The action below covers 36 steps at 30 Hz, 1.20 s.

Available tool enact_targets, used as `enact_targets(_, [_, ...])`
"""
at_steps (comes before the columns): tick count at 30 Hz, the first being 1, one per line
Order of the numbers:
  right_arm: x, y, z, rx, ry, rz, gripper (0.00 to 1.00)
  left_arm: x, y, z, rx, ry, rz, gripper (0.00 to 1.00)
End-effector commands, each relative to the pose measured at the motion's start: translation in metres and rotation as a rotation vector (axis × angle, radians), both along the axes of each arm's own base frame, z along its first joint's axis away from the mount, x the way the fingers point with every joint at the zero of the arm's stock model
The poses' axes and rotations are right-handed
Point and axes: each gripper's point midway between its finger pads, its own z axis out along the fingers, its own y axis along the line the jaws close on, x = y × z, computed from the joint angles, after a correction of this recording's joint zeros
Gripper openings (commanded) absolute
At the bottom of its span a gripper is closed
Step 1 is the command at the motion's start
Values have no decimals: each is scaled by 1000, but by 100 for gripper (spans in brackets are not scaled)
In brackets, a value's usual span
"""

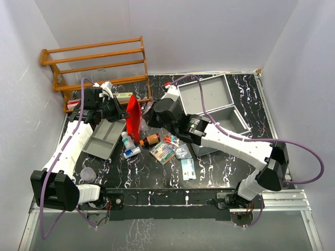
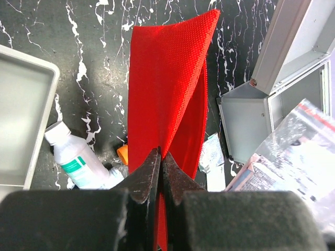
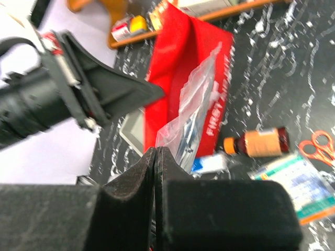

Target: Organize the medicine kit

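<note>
Currently, at far left, a wooden rack (image 1: 94,63) stands behind the left gripper (image 2: 160,159), which is clamped shut on the upper edge of a red pouch (image 2: 167,78) and holds it hanging above the table (image 1: 235,172). A grey tray (image 1: 102,141) lies just beside it on the near side. To the right of the pouch, the right gripper (image 3: 155,157) is pinched shut on a clear bag (image 3: 196,104); the bag touches the pouch at its open edge and is judged to be going into it. Loose items lie between the arms: white bottle (image 1: 126,139), amber bottle (image 3: 259,142), scissors (image 1: 168,138) and several packets (image 1: 162,151). At far right the kit (image 1: 209,94) sits on the table with its lid thrown back; no contents are visible in it, though the right arm hides part of the base. Progress is judged early: kit opened, one bag in transfer, all other items not yet sorted or stowed, lid not yet closed
</note>
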Motion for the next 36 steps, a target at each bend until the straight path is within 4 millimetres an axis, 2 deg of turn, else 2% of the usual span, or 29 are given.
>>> enact_targets(1, [20, 20, 53, 93, -108, -25, 0, -2, -8, 1, -44, 10, -18, 0])
enact_targets(4, [26, 25, 53, 59, -131, -24, 0, -3, -8, 0, -43, 14, -19, 0])
enact_targets(11, [35, 34, 34, 0, -117, -28, 0, -5, -9, -1, -46, 9, -33, 0])
enact_targets(20, [33, 53, 17, -20, -85, 37, 0, -7, -13, 0, -55, -7, -64, 0])
enact_targets(22, [33, 58, -1, -46, -55, 47, 0, -7, -14, 2, -61, -15, -70, 0])
enact_targets(25, [28, 61, -8, -52, -29, 71, 0, -7, -15, 5, -63, -40, -83, 0])
enact_targets(29, [26, 55, -10, -73, -18, 66, 28, -7, -15, 11, -54, -95, -111, 0])
enact_targets(30, [26, 53, -9, -77, -19, 60, 32, -7, -15, 12, -49, -111, -119, 0])
enact_targets(33, [26, 47, -13, -99, -22, 51, 37, -8, -16, 16, -43, -155, -141, 0])
enact_targets(34, [24, 42, -2, -83, -35, 45, 38, -8, -16, 16, -41, -163, -147, 0])
enact_targets(36, [24, 37, -3, -89, -39, 36, 38, -10, -17, 17, -39, -185, -165, 0])
